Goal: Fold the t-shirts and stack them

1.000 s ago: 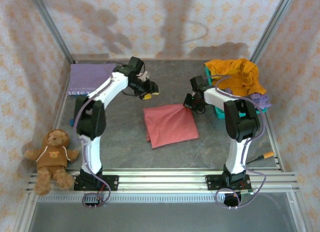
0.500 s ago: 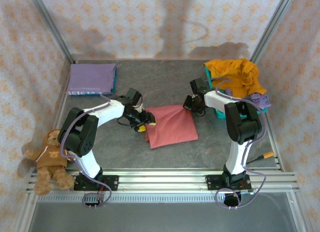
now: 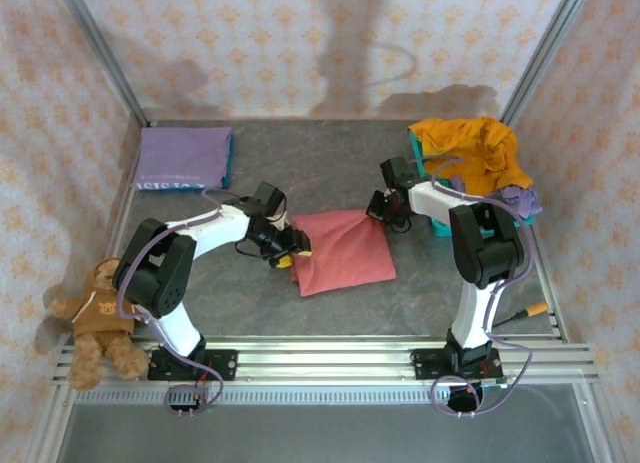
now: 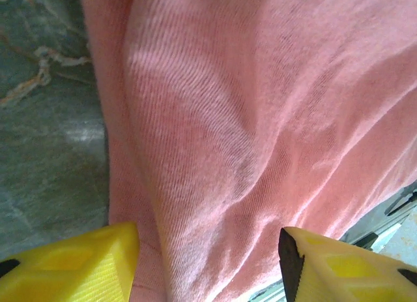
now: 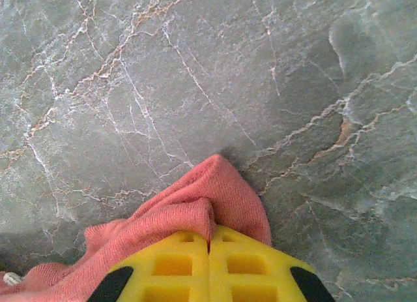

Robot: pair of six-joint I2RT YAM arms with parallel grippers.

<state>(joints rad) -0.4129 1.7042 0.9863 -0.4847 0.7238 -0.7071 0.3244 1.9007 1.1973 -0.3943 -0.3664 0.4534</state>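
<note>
I find nothing I can read from here. The one candidate is a row of pale marks (image 3: 163,186) printed along the near edge of the folded lavender purple cloth t-shirt (image 3: 185,153) at the far left of the grey stone-patterned counter (image 3: 330,313). They look like lettering but are too small to make out.

bench (image 3: 330,163): grey stone-look top with pale veins, that's what I'm looking at
middle: dusty red t-shirt (image 3: 340,251), folded into a rough square and lying flat, far right corner bunched up a bit
far left corner: lavender t-shirt (image 3: 185,155), folded neat, right by the wall
far right: teal basket (image 3: 414,141) sitting near the wall
near left edge: teddy bear (image 3: 108,301) slumped beside the rail
</note>
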